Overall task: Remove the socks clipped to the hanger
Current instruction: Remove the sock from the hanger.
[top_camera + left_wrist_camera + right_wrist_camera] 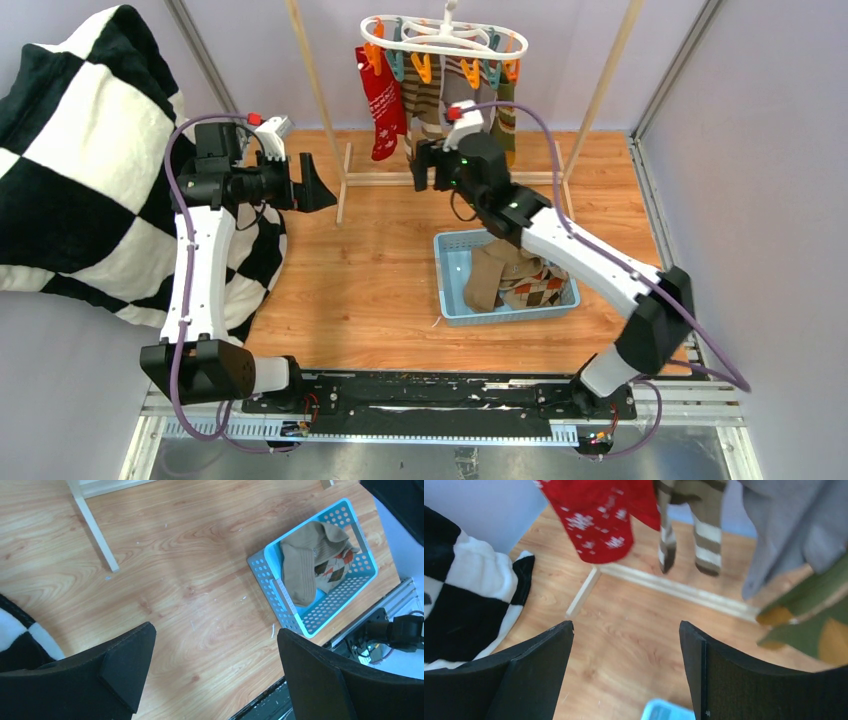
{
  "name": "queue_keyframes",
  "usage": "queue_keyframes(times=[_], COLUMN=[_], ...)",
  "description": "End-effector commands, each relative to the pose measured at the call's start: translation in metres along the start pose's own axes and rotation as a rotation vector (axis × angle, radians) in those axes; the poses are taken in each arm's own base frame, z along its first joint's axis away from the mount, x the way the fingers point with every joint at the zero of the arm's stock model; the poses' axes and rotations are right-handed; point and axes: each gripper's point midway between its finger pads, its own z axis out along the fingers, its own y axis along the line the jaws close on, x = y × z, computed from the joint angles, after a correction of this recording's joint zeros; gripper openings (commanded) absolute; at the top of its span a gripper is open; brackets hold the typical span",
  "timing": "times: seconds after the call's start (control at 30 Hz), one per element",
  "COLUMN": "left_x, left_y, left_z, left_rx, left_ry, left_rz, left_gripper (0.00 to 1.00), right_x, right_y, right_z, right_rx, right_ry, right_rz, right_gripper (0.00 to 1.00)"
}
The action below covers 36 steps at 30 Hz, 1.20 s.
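The white oval hanger (440, 38) hangs at the back with orange and teal pins. A red snowflake sock (383, 100), a striped brown sock (424, 100), a grey sock (458, 88) and an olive green sock (507, 112) are clipped to it. In the right wrist view the red sock (596, 515), striped sock toes (704, 545), grey sock (789, 525) and green sock (809, 620) hang ahead. My right gripper (432, 168) is open and empty just below and in front of the socks. My left gripper (310, 185) is open and empty, left of the rack.
A blue basket (450, 290) holds a taupe sock (490, 272) and an argyle sock (535, 290); it also shows in the left wrist view (262, 575). A checkered blanket (90, 150) fills the left. The wooden rack foot (343, 185) stands between the arms.
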Motion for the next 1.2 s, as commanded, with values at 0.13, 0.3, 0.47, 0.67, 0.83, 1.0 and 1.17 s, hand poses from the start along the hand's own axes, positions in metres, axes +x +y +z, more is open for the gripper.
queue_keyframes(times=[0.13, 0.3, 0.47, 0.67, 0.83, 1.0, 1.17], left_x=[0.001, 0.003, 0.013, 0.018, 0.018, 0.019, 0.018], left_y=[0.005, -0.006, -0.006, -0.010, -0.013, -0.016, -0.032], left_z=[-0.010, -0.014, -0.017, -0.029, -0.028, -0.024, -0.026], left_rx=[-0.058, -0.025, -0.040, -0.066, -0.047, -0.008, 0.074], left_ry=[-0.026, -0.036, -0.035, -0.048, -0.047, -0.037, -0.052], left_rz=[-0.014, -0.026, -0.001, 0.068, 0.072, 0.055, 0.084], left_gripper=[1.00, 1.00, 1.00, 1.00, 1.00, 0.99, 0.97], right_x=[-0.058, -0.067, -0.082, -0.101, -0.101, -0.099, -0.100], right_y=[0.051, 0.055, 0.047, 0.061, 0.077, 0.095, 0.112], right_z=[0.071, 0.114, 0.146, 0.166, 0.152, 0.125, 0.085], right_rx=[0.074, 0.164, 0.308, 0.316, 0.187, 0.025, -0.161], right_ry=[-0.344, -0.396, -0.466, -0.562, -0.575, -0.556, -0.511], right_rz=[-0.248, -0.313, -0.378, -0.402, -0.361, -0.314, -0.268], right_gripper=[0.87, 0.87, 0.86, 0.71, 0.28, 0.00, 0.00])
